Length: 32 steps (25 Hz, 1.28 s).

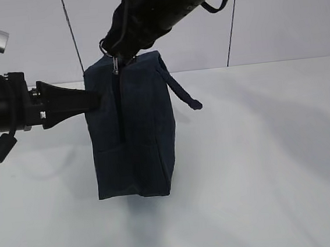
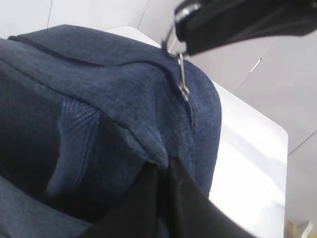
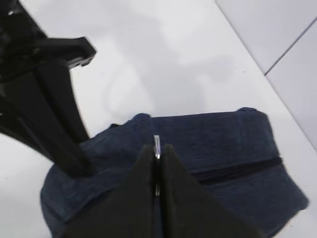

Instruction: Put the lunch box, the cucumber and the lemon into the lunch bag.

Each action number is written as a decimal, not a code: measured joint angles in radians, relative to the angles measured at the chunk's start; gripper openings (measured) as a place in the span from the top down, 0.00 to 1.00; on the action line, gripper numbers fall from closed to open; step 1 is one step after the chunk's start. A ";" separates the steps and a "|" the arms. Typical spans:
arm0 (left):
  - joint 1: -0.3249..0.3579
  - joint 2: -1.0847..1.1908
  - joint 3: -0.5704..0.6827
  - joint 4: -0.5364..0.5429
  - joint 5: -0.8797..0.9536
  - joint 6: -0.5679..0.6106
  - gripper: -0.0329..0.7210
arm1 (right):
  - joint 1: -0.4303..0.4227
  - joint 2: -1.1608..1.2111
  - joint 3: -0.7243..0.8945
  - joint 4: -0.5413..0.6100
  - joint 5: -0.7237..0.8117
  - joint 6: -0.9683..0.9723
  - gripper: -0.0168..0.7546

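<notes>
The dark navy lunch bag [image 1: 138, 143] stands on end on the white table. My left gripper [image 1: 95, 99] comes in from the left and is shut on a fold of the bag's fabric near its top, seen close in the left wrist view [image 2: 163, 168]. My right gripper [image 1: 110, 49] reaches down from the upper right and is shut on the metal ring pull [image 3: 156, 143] of the zipper at the bag's top edge. The ring pull also shows in the left wrist view [image 2: 182, 74]. The zipper line [image 3: 237, 168] looks closed. The lunch box, cucumber and lemon are out of view.
A strap handle [image 1: 182, 92] hangs off the bag's right side. The white table [image 1: 263, 166] spreads around the bag, with a pale wall behind. The left arm's body [image 1: 5, 106] sits at the left edge at bag-top height.
</notes>
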 joint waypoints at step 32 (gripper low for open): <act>0.000 -0.035 0.000 0.184 0.053 -0.132 0.96 | -0.095 0.129 -0.006 0.117 0.005 0.021 0.97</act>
